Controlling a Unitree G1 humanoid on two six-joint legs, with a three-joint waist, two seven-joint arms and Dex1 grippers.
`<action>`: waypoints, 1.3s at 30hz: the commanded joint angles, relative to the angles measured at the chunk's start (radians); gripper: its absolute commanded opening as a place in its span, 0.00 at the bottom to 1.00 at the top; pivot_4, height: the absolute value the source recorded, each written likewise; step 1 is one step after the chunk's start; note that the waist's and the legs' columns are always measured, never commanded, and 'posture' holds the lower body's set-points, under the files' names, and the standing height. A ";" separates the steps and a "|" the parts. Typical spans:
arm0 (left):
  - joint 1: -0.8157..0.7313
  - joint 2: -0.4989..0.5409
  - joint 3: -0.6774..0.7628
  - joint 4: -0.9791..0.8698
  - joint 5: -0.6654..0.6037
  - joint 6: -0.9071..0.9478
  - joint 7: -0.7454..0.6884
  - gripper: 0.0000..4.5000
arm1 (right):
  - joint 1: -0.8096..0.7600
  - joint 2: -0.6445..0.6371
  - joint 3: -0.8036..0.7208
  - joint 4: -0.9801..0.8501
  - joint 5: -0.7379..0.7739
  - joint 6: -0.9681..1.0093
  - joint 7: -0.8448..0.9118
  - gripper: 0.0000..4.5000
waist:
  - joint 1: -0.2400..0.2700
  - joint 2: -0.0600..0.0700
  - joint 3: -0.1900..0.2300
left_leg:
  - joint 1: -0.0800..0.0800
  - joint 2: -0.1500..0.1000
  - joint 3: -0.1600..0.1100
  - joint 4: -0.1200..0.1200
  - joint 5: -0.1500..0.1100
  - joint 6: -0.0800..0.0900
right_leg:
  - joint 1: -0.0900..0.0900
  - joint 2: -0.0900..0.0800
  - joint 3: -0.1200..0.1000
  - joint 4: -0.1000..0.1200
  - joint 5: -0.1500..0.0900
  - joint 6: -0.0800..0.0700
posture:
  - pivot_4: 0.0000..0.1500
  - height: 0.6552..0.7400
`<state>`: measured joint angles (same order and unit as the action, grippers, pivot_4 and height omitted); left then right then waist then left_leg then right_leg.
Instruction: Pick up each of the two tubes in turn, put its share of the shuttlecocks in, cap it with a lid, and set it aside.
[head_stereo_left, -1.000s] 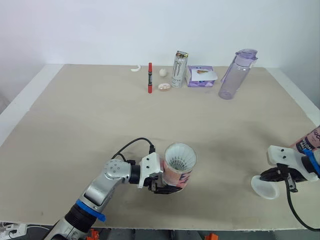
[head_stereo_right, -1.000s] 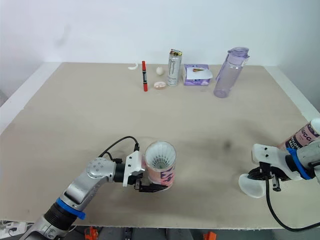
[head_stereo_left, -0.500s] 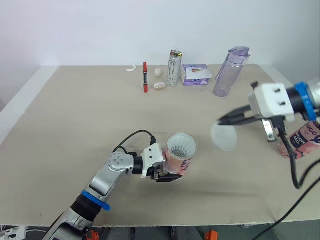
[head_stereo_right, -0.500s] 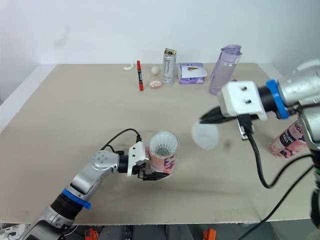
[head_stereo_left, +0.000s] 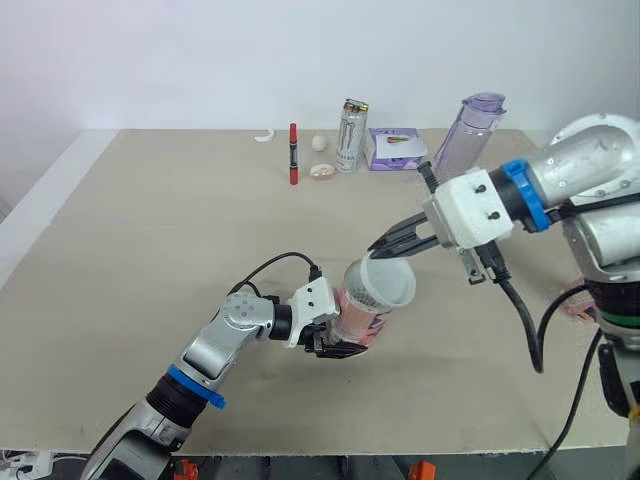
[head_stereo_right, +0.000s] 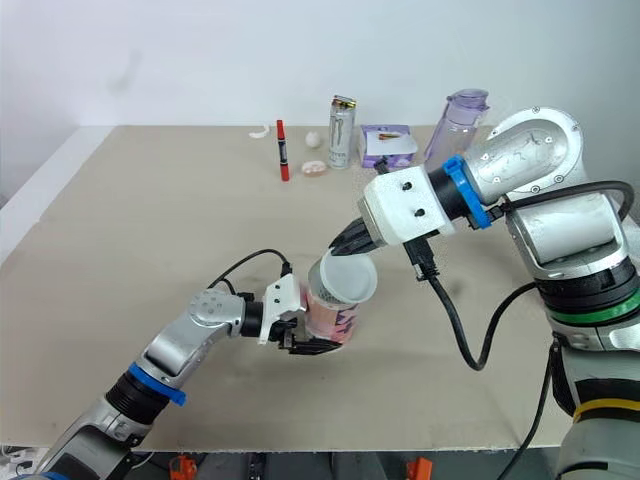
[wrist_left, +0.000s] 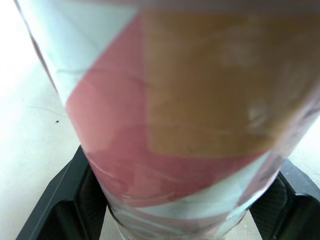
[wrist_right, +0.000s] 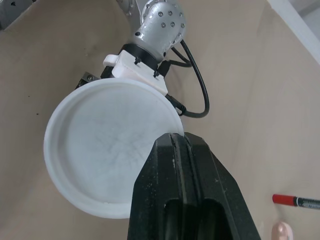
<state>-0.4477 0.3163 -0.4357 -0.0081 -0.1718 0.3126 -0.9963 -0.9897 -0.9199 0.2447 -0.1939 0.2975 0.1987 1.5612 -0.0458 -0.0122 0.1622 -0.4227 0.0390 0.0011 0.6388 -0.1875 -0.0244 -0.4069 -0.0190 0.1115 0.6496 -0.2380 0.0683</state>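
at lower centre of the head view, the left gripper (head_stereo_left: 333, 346) clamps its black fingers around the lower end of the pink-and-white tube (head_stereo_left: 358, 312), a glossy printed cylinder that leans toward the right over the matte beige table (head_stereo_left: 150, 230). a round, translucent white plastic lid (head_stereo_left: 390, 283) lies tilted across the tube's mouth, its thin rim pinched between the closed fingers of the right gripper (head_stereo_left: 382, 245), just right of centre.

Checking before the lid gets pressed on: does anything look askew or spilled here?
The tube in the left hand leans toward the right hand, which pinches the lid over its mouth. Nothing looks spilled.
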 joint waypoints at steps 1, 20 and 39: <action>0.016 0.030 -0.028 0.047 0.050 0.041 0.010 0.77 | -0.025 0.018 0.018 0.032 -0.040 -0.060 0.029 0.01 | 0.000 0.000 0.000 | 0.000 0.000 0.000 0.000 0.000 0.000 | 0.000 0.000 0.000 0.000 0.000 0.000 | 1.00 1.00; 0.027 0.052 -0.024 0.043 0.056 0.040 0.020 0.77 | -0.034 0.088 0.056 0.057 -0.082 -0.092 0.020 0.01 | -0.001 -0.001 0.000 | 0.001 0.004 0.000 0.000 0.000 0.000 | 0.000 0.004 0.000 0.000 0.001 -0.002 | 1.00 1.00; 0.032 0.055 -0.027 0.045 0.063 0.034 0.025 0.77 | -0.023 0.084 0.055 0.067 -0.102 -0.110 0.032 0.01 | -0.001 -0.001 0.000 | 0.001 0.005 0.000 0.000 0.000 0.000 | 0.000 0.005 0.000 0.000 0.002 -0.004 | 1.00 1.00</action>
<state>-0.4457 0.3333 -0.4372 -0.0174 -0.1705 0.3118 -0.9893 -0.9952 -0.8242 0.3098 -0.1162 0.2001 0.1024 1.5656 -0.0468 -0.0129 0.1618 -0.4218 0.0441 0.0010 0.6390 -0.1875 -0.0244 -0.4073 -0.0138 0.1114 0.6498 -0.2359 0.0647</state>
